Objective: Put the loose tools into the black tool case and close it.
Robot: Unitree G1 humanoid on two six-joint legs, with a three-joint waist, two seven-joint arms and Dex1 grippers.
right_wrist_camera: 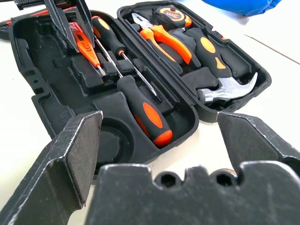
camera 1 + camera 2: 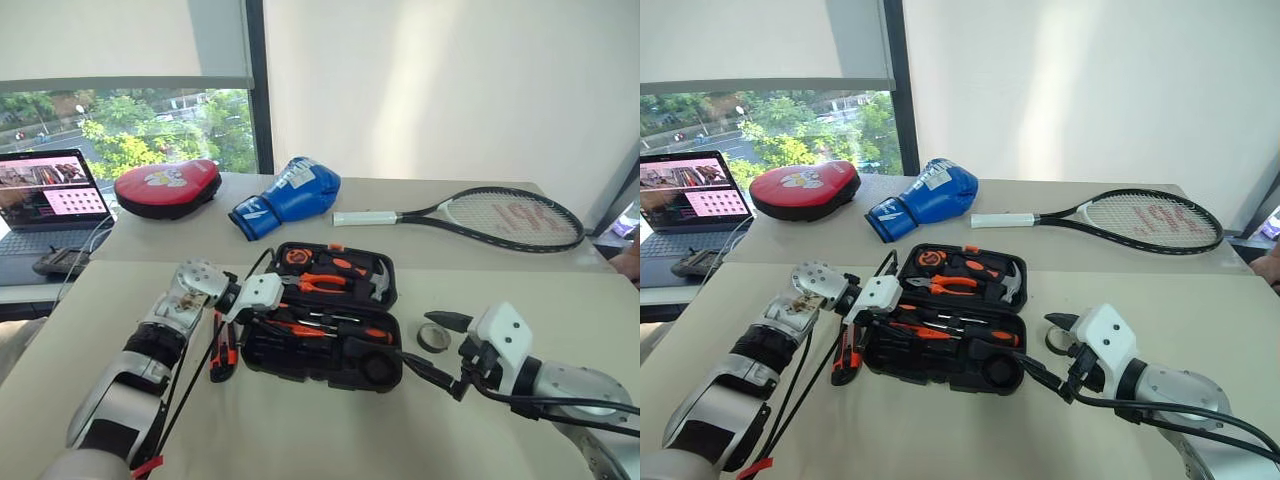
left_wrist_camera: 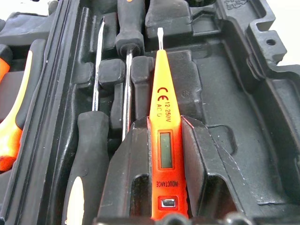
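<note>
Left tool (image 3: 161, 154) clamps the tester (image 3: 161, 117) over the case (image 2: 385, 375); next, seat it. Right tool (image 2: 440, 350), beside the case, gapes empty.

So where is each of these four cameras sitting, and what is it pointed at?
Head, two eyes: look down over the table; both arms show.
Left wrist: over the tool case, fingers pinching the tester screwdriver.
Right wrist: low, facing the case, open fingers in front.
Shared: case and tester in all views.
</note>
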